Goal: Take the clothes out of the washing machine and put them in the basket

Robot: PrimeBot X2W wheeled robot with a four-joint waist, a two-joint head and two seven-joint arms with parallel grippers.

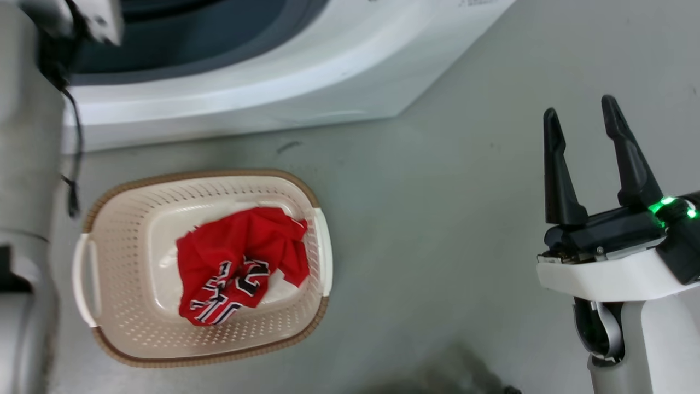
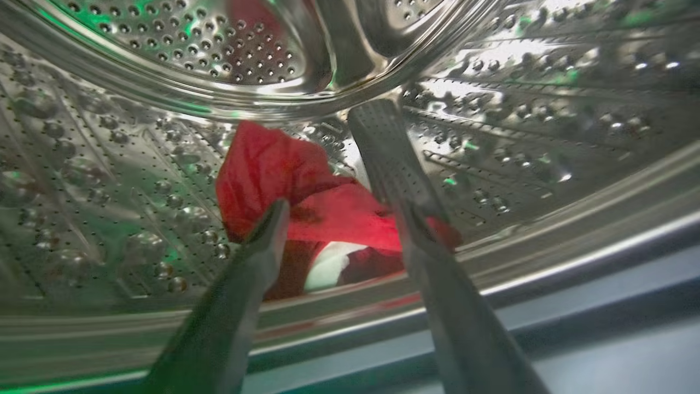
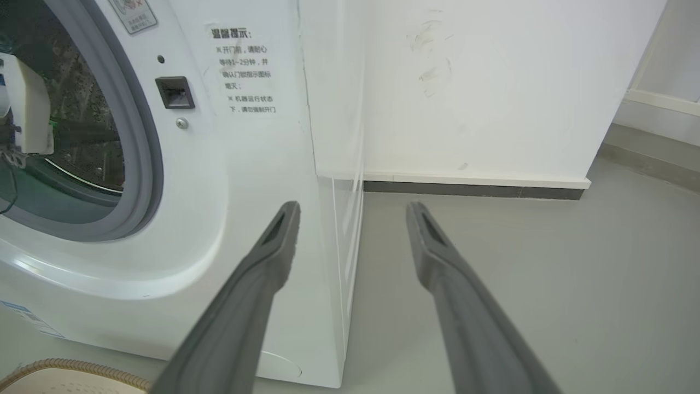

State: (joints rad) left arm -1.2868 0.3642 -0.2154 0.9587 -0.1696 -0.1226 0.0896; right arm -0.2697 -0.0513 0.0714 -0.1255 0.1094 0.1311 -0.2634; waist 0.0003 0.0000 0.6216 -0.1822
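A red jersey (image 1: 240, 246) with black-and-white lettering lies crumpled in the cream basket (image 1: 219, 176) on the floor in front of the white washing machine (image 1: 246, 93). Inside the perforated steel drum (image 2: 109, 180) a second red garment (image 2: 273, 164) with white trim lies on the drum's bottom. My left gripper (image 2: 344, 210) is open inside the drum, its two fingers on either side of this garment. My right gripper (image 1: 581, 106) is open and empty over the bare floor to the right of the machine, well away from the basket.
My pale left arm (image 1: 27, 164) runs up the head view's left edge into the machine's opening. In the right wrist view the machine's grey door seal (image 3: 147, 164) is at the left, a white wall (image 3: 465, 82) stands behind, and grey floor (image 3: 519, 262) spreads to the right.
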